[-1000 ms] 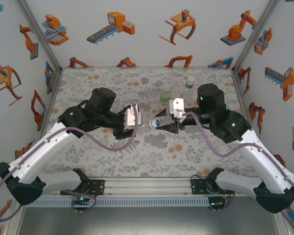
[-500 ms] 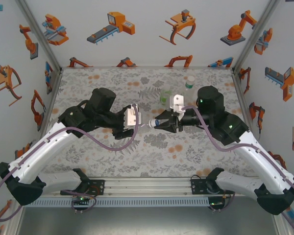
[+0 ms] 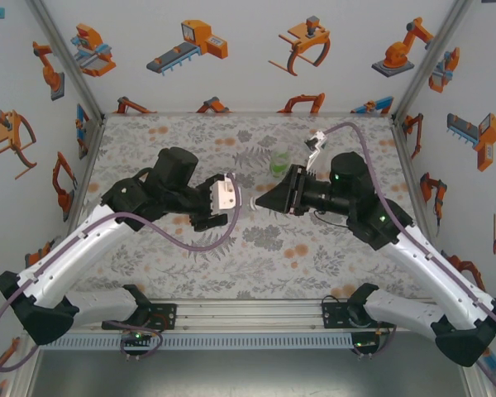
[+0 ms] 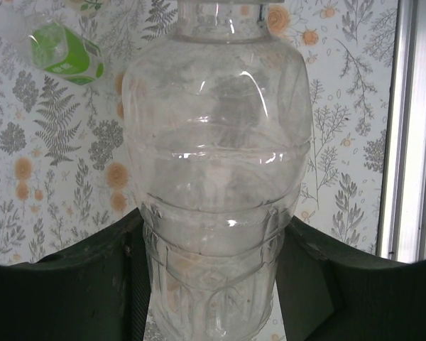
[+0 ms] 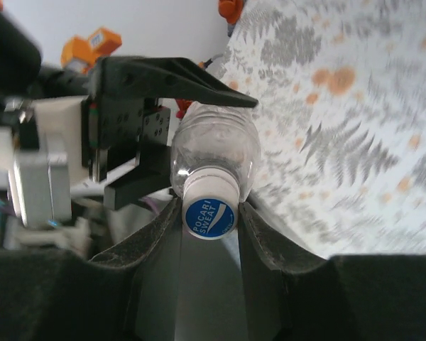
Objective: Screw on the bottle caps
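- The right pincer [image 5: 209,213] is narrow. Its two dark fingers [image 5: 153,238] press against either side of a white cap [image 5: 209,204] whose blue top reads POCARI SWEAT.
- The white cap sits on the neck of a plain clear bottle [image 5: 214,145]. The bottle is tilted in the air, with its neck pointing up toward the right arm.
- The left pincer [image 4: 213,220] is clamped on the ribbed lower body of the plain clear bottle, with one dark finger touching each flank. The shoulder and neck reach up toward that wrist camera.
- From above, the two pincers face each other tip to tip over the middle of the desk [image 3: 174,141]. The bottle bridges the short gap between them, held off the surface.
- A green-tinted bottle [image 3: 279,162] sits on the desk just behind the right pincer, toward the back wall and apart from both arms.
- The desk has a grey fern and orange flower print.
- A metal frame rail [image 4: 412,128] runs along the desk's edge in the left wrist view.
- White walls printed with orange robot drawings [image 3: 194,41] close in the back and sides.
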Controlling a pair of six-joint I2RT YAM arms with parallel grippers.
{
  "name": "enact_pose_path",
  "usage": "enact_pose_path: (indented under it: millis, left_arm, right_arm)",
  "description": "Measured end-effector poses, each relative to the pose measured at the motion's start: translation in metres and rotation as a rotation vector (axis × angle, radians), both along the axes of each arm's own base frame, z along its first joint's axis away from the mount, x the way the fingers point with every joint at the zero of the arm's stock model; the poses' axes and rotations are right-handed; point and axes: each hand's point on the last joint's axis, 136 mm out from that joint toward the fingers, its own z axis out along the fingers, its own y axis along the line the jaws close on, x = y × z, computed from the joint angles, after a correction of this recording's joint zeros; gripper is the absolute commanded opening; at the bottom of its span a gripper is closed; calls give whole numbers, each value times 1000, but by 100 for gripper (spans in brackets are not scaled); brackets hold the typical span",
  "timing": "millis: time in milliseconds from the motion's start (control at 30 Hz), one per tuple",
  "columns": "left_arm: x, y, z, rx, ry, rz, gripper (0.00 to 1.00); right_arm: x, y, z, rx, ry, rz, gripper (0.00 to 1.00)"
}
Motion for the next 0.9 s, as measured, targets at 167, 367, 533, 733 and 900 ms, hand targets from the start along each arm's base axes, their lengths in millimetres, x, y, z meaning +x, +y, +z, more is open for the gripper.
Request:
enact_pose_path:
  millis: [167,367,533,733,900]
  left_arm:
    - [2,2,-13,49,27,14,1]
    - [2,4,-17,66,35,16,1]
    - [2,1,-13,45,28,4,1]
    - [1,-7,-1,-11,3,-22,1]
    - [-2,-5,7,-34,-11,-27,1]
  right_arm:
    - [6,-2,-28,6,335,-122,9]
    - [6,-2,-37,11,447,-166,27]
    - [6,-2,-28,-15,410,-150,46]
    - [6,-10,5,-39,222,-128,76]
    - [3,-23,30,-73,23,-106,72]
